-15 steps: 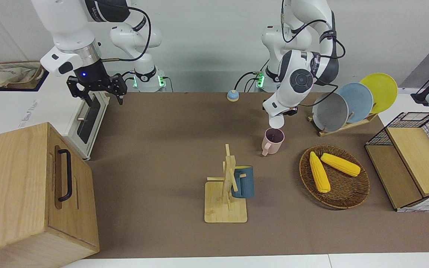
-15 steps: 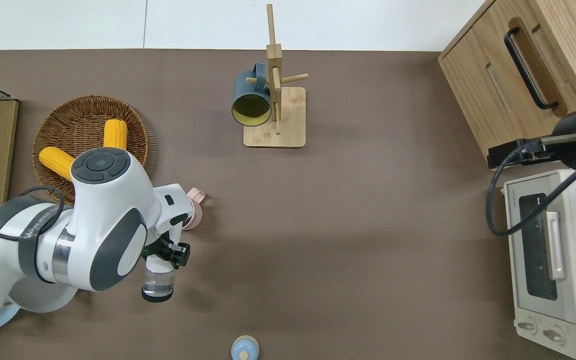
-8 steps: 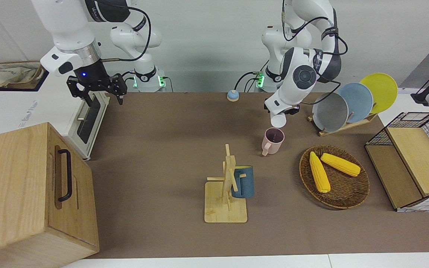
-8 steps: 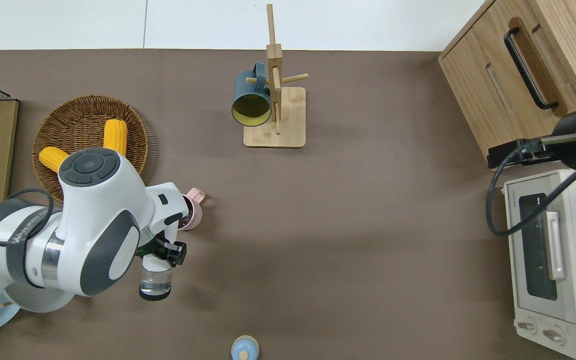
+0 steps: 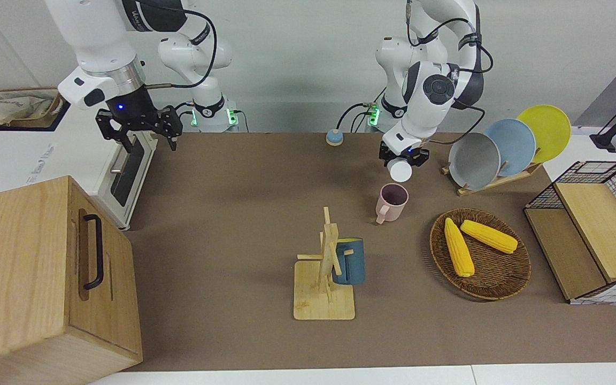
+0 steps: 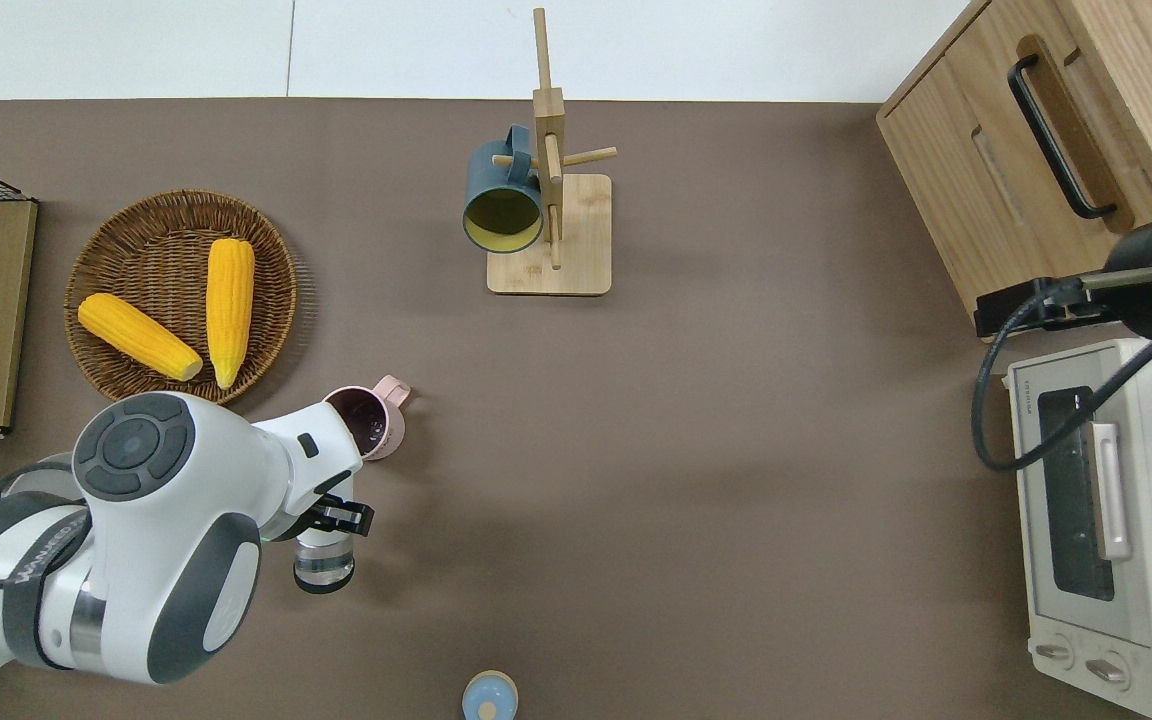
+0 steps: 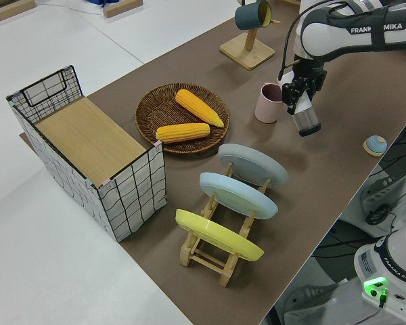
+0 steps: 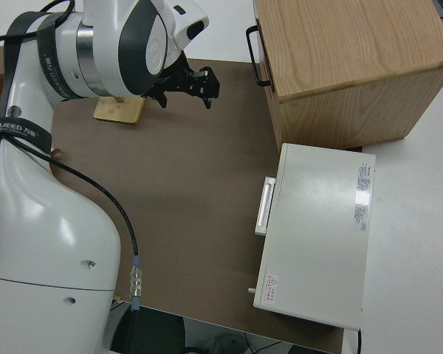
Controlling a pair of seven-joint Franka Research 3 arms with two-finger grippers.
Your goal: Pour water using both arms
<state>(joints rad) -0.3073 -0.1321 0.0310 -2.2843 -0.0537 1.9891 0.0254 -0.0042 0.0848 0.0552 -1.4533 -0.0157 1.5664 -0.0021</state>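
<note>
Your left arm (image 6: 136, 520) bends low, its left gripper (image 6: 328, 520) pinching a white-and-clear container tilted over bare mat, just nearer the robots than the pink mug (image 6: 366, 420), while your right arm (image 5: 99, 48) is parked, right gripper (image 5: 141, 128) fingers spread.

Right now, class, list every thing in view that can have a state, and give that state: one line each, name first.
Left gripper: shut on the white-and-clear container, in the air.
White-and-clear container: held, tilted.
Pink mug: upright on the table, mouth open.
Blue mug: hanging on the wooden rack.
Right gripper: parked, jaws open.
Toaster oven: door closed.
Wooden cabinet: closed.
</note>
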